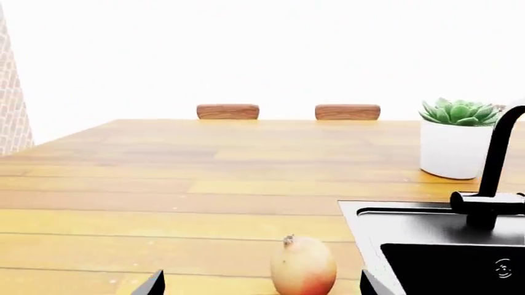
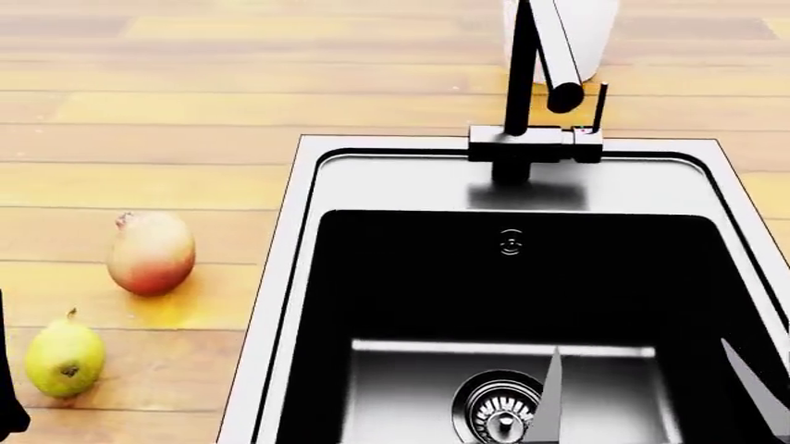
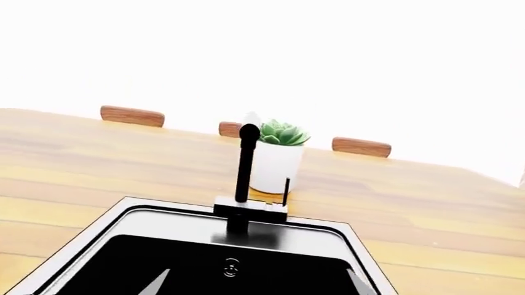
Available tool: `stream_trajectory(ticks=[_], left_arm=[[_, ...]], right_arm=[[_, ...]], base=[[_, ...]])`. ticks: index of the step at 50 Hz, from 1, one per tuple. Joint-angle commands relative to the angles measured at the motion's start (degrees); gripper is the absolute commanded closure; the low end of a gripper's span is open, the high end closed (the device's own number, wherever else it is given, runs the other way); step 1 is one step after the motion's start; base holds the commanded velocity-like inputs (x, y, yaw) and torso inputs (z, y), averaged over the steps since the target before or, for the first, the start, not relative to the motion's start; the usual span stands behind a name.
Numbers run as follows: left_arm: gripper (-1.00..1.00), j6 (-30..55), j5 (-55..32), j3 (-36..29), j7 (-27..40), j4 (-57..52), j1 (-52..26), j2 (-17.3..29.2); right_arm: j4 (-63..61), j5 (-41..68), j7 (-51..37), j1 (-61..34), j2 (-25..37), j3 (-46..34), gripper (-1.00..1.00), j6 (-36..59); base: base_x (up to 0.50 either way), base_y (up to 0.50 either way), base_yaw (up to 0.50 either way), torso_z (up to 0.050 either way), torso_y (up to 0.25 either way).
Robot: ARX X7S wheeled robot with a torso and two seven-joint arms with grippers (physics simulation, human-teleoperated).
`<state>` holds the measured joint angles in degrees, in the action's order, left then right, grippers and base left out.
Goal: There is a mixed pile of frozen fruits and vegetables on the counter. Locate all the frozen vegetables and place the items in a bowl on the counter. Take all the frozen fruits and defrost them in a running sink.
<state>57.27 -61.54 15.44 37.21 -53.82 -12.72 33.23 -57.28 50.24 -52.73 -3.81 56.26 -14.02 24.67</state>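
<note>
I see the plank counter (image 2: pixel 148 111), then the black sink (image 2: pixel 519 277) set in it. Beside the sink's left rim lies the round yellow-peach fruit (image 2: pixel 151 252), red-blushed, nub up. Both grippers (image 1: pixel 258 284) (image 3: pixel 258 281) spread wide, holding nothing.

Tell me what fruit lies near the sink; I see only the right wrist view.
Observer: Two, on the counter left of the sink: a round fruit and a pear.
Operator: Say where the left gripper is.
Observer: The left gripper is open, low over the counter, with the round fruit just ahead.
Operator: Check the drain.
Observer: The drain is bare; no fruit in the basin.
</note>
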Motion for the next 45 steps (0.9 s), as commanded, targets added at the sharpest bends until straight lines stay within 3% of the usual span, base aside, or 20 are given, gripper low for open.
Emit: stream_trajectory(ticks=[1, 19, 33, 39, 42, 45], left_arm=[[-1.0, -1.0, 0.1, 2.1, -1.3, -0.5, 0.2, -1.1], [-1.0, -0.9, -0.8, 0.5, -0.4, -0.9, -0.4, -0.7], [-1.0, 1.2, -4.1, -3.0, 2.0, -2.6, -1.4, -1.0], [-1.0, 4.5, -8.9, -8.7, 8.2, -5.7, -2.1, -3.2], [-1.0, -2.1, -12.2, -17.0, 15.0, -6.1, -4.3, 1.5], [-1.0, -7.5, -11.3, -24.8, 17.6, -6.1, -5.7, 4.8]], right_arm=[[0.3, -0.9, 1.1, 0.1, -1.2, 1.6, -1.0, -1.0], [0.6, -1.9, 1.0, 0.2, -1.1, 0.7, -1.0, -1.4], [0.8, -0.4, 0.0, 0.2, -0.2, 1.6, -1.0, -1.9], [1.1, 0.1, -0.2, 0.7, 0.2, 2.1, -1.0, -2.6], [1.5, 0.1, 0.1, 0.5, -0.2, 1.7, -1.0, -2.5], [1.4, 0.2, 0.1, 0.7, -0.1, 1.7, -1.0, -2.8]], base=[[0.0, 0.5, 0.0, 0.0, 0.0], [0.16, 0.49, 0.0, 0.0, 0.0], [0.21, 0.1, 0.0, 0.0, 0.001], [0.0, 0.0, 0.0, 0.0, 0.0], [0.0, 0.0, 0.0, 0.0, 0.0], [0.0, 0.0, 0.0, 0.0, 0.0]])
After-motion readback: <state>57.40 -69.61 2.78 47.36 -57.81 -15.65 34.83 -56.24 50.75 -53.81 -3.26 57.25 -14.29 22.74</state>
